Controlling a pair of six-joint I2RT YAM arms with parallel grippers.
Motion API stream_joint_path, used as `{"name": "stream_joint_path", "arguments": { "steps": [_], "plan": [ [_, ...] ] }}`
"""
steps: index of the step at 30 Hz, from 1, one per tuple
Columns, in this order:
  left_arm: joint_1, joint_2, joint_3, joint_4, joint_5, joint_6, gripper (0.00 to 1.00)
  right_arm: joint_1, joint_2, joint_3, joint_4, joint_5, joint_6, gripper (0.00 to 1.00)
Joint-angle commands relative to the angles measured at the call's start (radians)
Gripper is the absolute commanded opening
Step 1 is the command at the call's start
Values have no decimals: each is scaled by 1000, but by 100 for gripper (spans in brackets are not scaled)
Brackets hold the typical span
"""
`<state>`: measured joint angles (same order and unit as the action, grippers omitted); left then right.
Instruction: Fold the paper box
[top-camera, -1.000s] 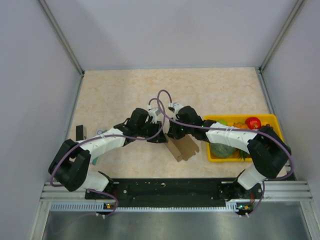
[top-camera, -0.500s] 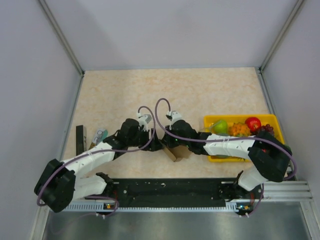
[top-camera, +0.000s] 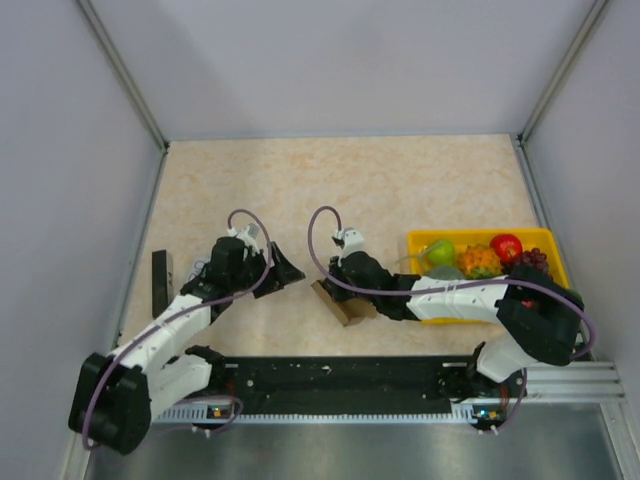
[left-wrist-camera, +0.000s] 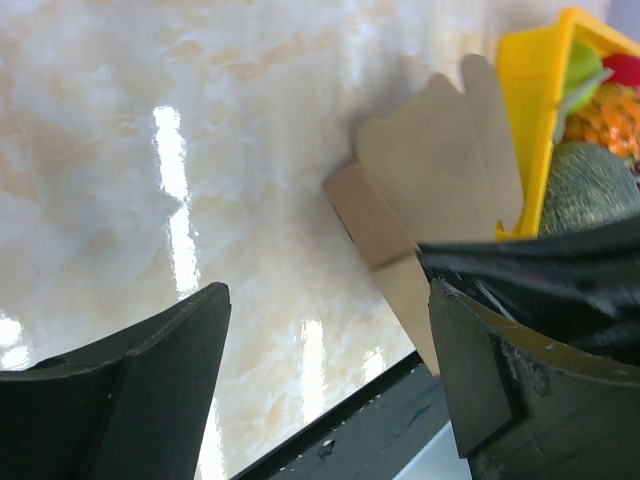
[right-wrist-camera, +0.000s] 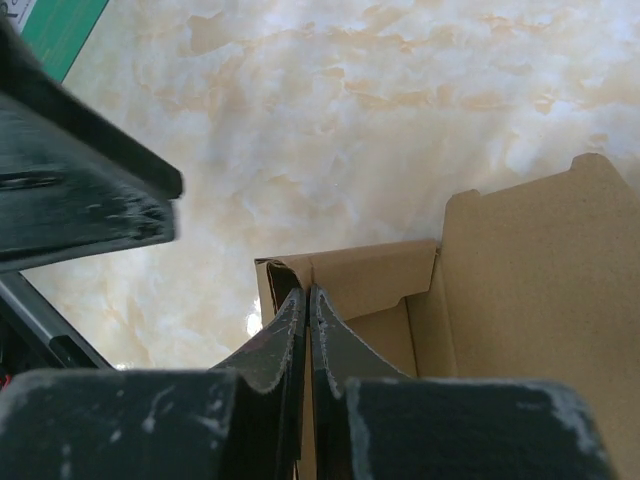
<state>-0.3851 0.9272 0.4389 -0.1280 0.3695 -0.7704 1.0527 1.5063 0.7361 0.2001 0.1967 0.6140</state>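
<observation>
The paper box (top-camera: 348, 306) is a brown cardboard piece lying on the table just left of the yellow tray, partly formed with flaps standing up (left-wrist-camera: 430, 180). My right gripper (top-camera: 336, 291) is shut, its closed fingertips (right-wrist-camera: 305, 292) at a wall of the box (right-wrist-camera: 520, 290). The box's thin cardboard wall shows between its fingers. My left gripper (top-camera: 284, 270) stands open to the left of the box and apart from it. In the left wrist view its gap (left-wrist-camera: 330, 300) shows table, part of the box and the black rail.
The yellow tray (top-camera: 549, 240) with fruit sits right of the box; its wall (left-wrist-camera: 530, 120) stands close behind the flaps. A black block (top-camera: 160, 280) lies at the far left, and a teal packet corner (right-wrist-camera: 60, 25) shows. The black rail (top-camera: 340, 375) runs along the near edge.
My left gripper has opened and pulled back to the left, away from the box. My right gripper, still shut, has come nearer with the box under it.
</observation>
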Motion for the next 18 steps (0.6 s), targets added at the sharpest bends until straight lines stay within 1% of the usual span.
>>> {"name": "stream_joint_path", "arguments": {
  "steps": [1, 3, 4, 7, 10, 11, 14, 15, 18],
  "plan": [
    [43, 264, 117, 60, 205, -50, 87, 29, 0, -38, -83, 55, -2, 0],
    [45, 367, 162, 71, 255, -72, 88, 35, -1, -30, -88, 61, -2, 0],
    [46, 439, 170, 168, 325, -93, 88, 36, -3, -32, -90, 61, -2, 0],
    [43, 495, 176, 249, 336, -135, 90, 38, -8, -30, -93, 66, -3, 0],
    [40, 519, 170, 266, 325, -142, 91, 38, -8, -33, -88, 61, -2, 0],
    [37, 530, 163, 331, 351, -162, 90, 39, -8, -37, -88, 61, -3, 0],
    [14, 582, 182, 320, 352, -144, 84, 40, -11, -34, -82, 58, -3, 0],
    [9, 596, 188, 309, 342, -136, 80, 40, -11, -33, -83, 60, -2, 0],
    [-5, 619, 198, 326, 338, -121, 75, 44, -15, -38, -80, 60, -2, 0]
  ]
}}
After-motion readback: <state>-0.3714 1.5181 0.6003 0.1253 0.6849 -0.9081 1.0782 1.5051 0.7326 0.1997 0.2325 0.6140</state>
